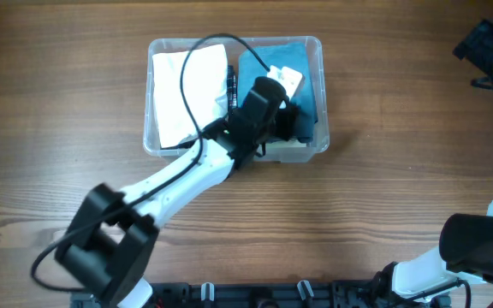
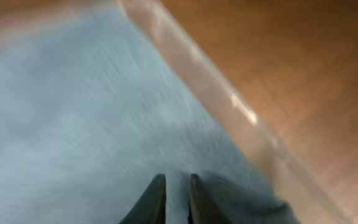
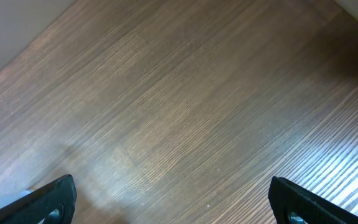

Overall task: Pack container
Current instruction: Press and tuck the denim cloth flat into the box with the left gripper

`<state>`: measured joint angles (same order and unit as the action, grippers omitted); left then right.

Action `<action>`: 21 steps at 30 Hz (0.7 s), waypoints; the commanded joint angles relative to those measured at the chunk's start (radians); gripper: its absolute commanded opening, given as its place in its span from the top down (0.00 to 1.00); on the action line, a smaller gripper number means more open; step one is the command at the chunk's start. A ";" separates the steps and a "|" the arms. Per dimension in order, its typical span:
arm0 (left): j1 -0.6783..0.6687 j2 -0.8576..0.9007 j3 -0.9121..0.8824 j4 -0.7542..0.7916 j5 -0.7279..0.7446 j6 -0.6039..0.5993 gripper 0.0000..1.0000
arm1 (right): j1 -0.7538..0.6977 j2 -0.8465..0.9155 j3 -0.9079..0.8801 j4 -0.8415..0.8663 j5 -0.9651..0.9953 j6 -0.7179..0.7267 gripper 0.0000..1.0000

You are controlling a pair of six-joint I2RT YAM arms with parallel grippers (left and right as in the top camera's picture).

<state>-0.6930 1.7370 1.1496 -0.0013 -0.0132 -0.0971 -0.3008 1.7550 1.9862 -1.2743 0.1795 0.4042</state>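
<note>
The clear plastic container (image 1: pixel 229 40) stands at the middle back of the table. Inside it lie a white folded cloth (image 1: pixel 182 85) on the left and a blue cloth (image 1: pixel 305 85) on the right. My left gripper (image 1: pixel 285 121) reaches into the tub's right half. In the left wrist view its fingers (image 2: pixel 176 180) are nearly together, above the blue cloth (image 2: pixel 73 112) beside the container wall (image 2: pixel 229 99). My right gripper (image 3: pixel 173 193) is open and empty over bare wood.
A thin black item (image 1: pixel 232 85) lies between the two cloths. The right arm (image 1: pixel 478 248) rises from the lower right corner along the right edge, its black end (image 1: pixel 489 44) at the top right. The left arm's cable (image 1: pixel 197 51) loops over the tub.
</note>
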 commanded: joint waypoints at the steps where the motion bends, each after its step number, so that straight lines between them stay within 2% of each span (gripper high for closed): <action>1: 0.006 -0.068 0.036 0.031 -0.166 0.179 0.87 | 0.002 0.011 0.002 0.003 -0.005 0.016 0.00; 4: 0.019 -0.047 0.036 0.053 -0.171 0.248 0.87 | 0.002 0.011 0.002 0.003 -0.005 0.016 0.00; 13: 0.074 0.084 0.036 0.186 -0.171 0.251 0.91 | 0.002 0.011 0.002 0.003 -0.005 0.016 0.00; 21: 0.076 0.190 0.036 0.192 -0.156 0.251 0.92 | 0.002 0.011 0.002 0.003 -0.005 0.016 0.00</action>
<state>-0.6193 1.8809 1.1759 0.1867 -0.1673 0.1352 -0.3008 1.7550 1.9862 -1.2743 0.1795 0.4042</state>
